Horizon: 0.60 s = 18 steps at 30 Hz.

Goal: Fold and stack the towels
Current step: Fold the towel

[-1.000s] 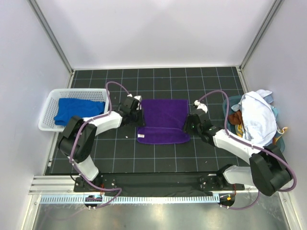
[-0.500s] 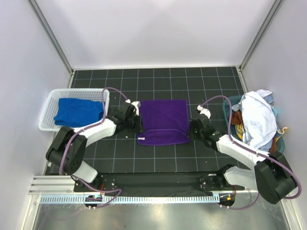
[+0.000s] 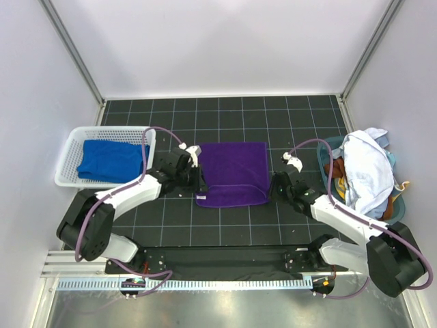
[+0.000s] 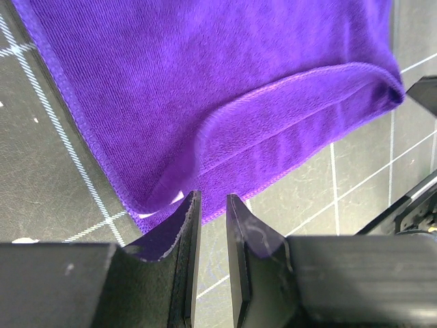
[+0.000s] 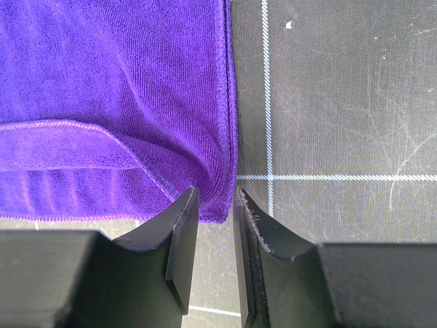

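A deep purple towel (image 3: 232, 171) lies flat mid-table, with a narrow strip folded over along its near edge. My left gripper (image 3: 196, 183) sits low at the near-left corner (image 4: 160, 205), jaws a narrow gap apart (image 4: 212, 198), only floor between them. My right gripper (image 3: 277, 186) sits at the near-right corner (image 5: 215, 205), its jaws a narrow gap apart (image 5: 217, 193), with the cloth's edge just at the tips and not pinched. The royal blue towel (image 3: 109, 158) lies in the white basket (image 3: 75, 183) at left. The white towel (image 3: 365, 167) is heaped at right.
The white towel's heap rests on a teal bin (image 3: 325, 156) with orange-brown cloth in it, close to my right arm. White walls enclose the black gridded table. A metal rail runs along the near edge behind the arm bases.
Both grippers have slid along the purple towel's sides toward its near corners. The right jaws have narrowed. The towel lies as before.
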### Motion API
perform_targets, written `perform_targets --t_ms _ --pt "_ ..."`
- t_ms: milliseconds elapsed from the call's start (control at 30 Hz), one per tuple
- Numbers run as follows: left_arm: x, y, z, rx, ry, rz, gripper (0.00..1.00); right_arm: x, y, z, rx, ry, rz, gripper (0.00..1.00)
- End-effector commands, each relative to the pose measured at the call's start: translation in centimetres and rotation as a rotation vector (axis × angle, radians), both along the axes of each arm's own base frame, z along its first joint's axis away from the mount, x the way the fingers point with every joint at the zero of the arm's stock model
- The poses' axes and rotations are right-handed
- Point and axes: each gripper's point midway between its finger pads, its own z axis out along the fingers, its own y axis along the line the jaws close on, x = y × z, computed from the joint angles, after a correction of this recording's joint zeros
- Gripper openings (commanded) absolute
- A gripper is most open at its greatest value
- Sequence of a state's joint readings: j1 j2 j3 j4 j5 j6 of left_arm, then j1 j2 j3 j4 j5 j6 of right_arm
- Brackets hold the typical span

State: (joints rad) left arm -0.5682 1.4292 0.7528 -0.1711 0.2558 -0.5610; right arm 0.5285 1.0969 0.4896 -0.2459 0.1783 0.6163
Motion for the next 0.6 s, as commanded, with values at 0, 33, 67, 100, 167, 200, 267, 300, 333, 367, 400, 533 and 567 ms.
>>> perform_targets --t_ms 0,33,67,100,167,200,267,300,333,367,400,533,567 --pt "1.5 -0.6 3.0 -0.046 -0.088 0.023 0.25 1.1 0.4 2.3 0.029 -0.06 -0.023 0.34" --pt "1.9 -0.6 3.3 -0.043 -0.097 0.033 0.25 1.1 0.3 2.4 0.02 -0.057 -0.027 0.34" --pt "2.1 -0.7 3.4 -0.043 -0.1 0.036 0.25 1.2 0.3 2.6 0.021 -0.063 -0.027 0.34" --pt "2.5 -1.0 3.9 -0.049 -0.103 0.037 0.25 1.4 0.4 3.0 0.025 -0.069 -0.027 0.34" --pt "3.0 -1.2 4.0 -0.047 -0.104 0.048 0.25 1.5 0.4 3.3 0.022 -0.073 -0.03 0.34" --pt "3.5 -1.4 4.2 -0.047 -0.107 0.057 0.25 1.8 0.5 3.5 0.024 -0.079 -0.031 0.36" --pt "4.4 -1.1 4.1 -0.021 -0.123 0.091 0.25 2.2 0.8 3.9 0.023 -0.088 -0.031 0.37" --pt "4.8 -1.0 3.8 -0.008 -0.122 0.103 0.25 2.3 0.7 3.9 0.017 -0.087 -0.034 0.37" --pt "5.6 -1.2 3.9 0.002 -0.127 0.118 0.25 2.5 0.7 3.9 0.012 -0.087 -0.035 0.37" --pt "6.1 -1.1 3.7 0.019 -0.124 0.134 0.25 2.8 0.9 4.2 0.014 -0.093 -0.037 0.37" --pt "6.7 -0.8 3.3 0.044 -0.13 0.161 0.25 3.0 1.0 3.8 0.006 -0.08 -0.037 0.37" --pt "7.8 -1.5 0.8 0.098 -0.049 0.157 0.18 3.8 1.5 3.3 -0.009 -0.064 -0.037 0.37" --pt "7.7 -1.7 0.3 0.096 -0.031 0.159 0.13 3.9 1.6 3.1 -0.015 -0.055 -0.036 0.36"
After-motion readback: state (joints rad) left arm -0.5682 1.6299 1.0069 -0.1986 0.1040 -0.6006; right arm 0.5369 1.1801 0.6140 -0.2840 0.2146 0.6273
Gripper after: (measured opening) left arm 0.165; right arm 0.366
